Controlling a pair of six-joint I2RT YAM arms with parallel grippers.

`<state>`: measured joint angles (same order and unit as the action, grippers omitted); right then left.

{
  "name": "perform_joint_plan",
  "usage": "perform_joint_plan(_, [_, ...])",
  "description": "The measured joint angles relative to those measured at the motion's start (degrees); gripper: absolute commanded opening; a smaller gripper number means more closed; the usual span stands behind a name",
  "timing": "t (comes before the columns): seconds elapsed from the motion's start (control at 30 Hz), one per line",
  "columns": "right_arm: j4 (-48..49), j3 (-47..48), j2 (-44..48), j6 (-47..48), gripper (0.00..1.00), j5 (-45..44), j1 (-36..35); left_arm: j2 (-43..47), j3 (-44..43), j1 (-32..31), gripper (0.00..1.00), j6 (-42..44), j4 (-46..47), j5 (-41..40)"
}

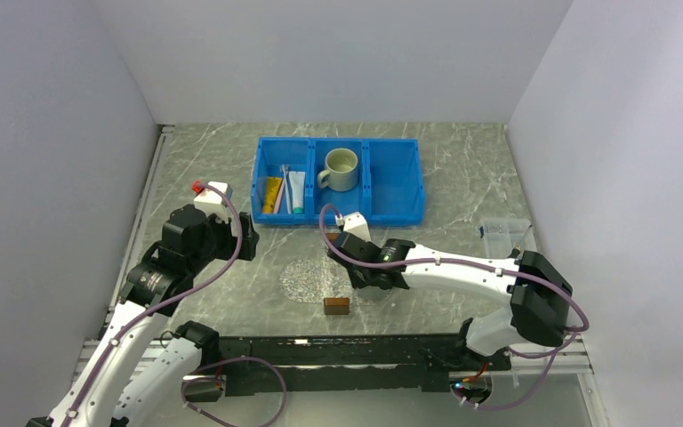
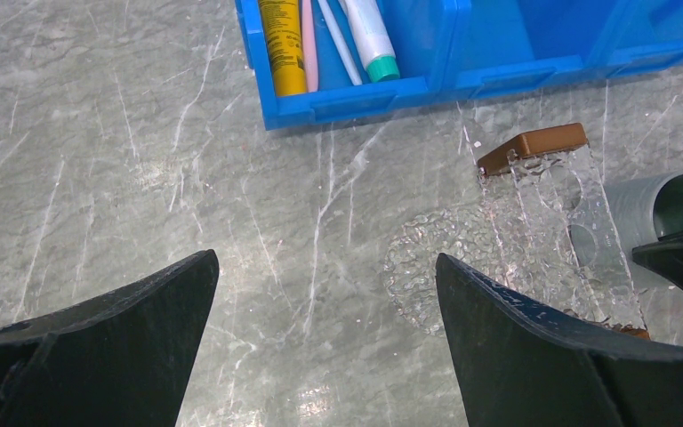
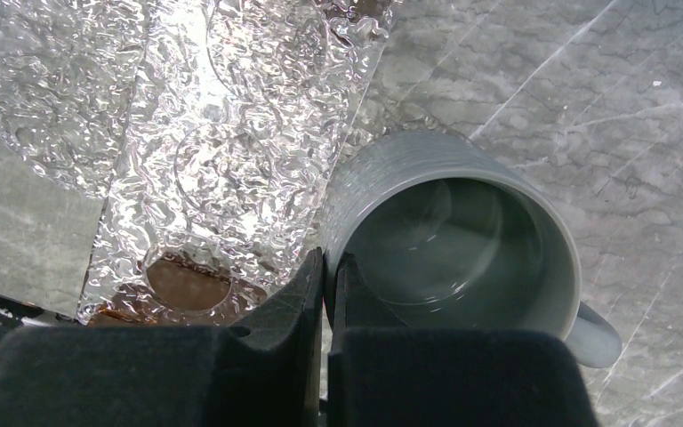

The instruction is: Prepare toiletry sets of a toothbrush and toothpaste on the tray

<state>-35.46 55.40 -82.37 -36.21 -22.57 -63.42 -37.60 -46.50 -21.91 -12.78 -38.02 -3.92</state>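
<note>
The toothbrushes, one pink [image 2: 309,44] and one pale [image 2: 338,49], lie in the left compartment of the blue bin [image 1: 391,213]. Beside them lie the yellow toothpaste tube [image 2: 283,44] and the white, teal-capped tube [image 2: 372,36]. The clear glittery oval tray [image 1: 307,280] lies on the table in front of the bin and also shows in the left wrist view [image 2: 427,267]. My left gripper [image 2: 325,294] is open and empty, left of the tray. My right gripper [image 3: 329,262] is shut on the rim of a grey mug [image 3: 462,240] just right of the tray.
A clear textured strip with round holes [image 2: 551,205] rests on small brown blocks [image 2: 534,145] at the tray's right edge. One of these blocks lies near the front. A second mug [image 1: 341,169] stands in the bin's middle compartment. A small clear box [image 1: 504,236] sits at the far right.
</note>
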Motion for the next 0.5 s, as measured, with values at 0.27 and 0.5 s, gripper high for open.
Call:
perform_joint_plan(0.27, [0.1, 0.0, 0.0, 0.0, 0.21, -0.7, 0.0, 0.0, 0.0, 0.0, 0.99, 0.0, 0.0, 0.0])
perform_joint_plan(0.5, [0.2, 0.0, 0.0, 0.1, 0.32, -1.5, -0.1, 0.0, 0.0, 0.0, 0.99, 0.0, 0.0, 0.0])
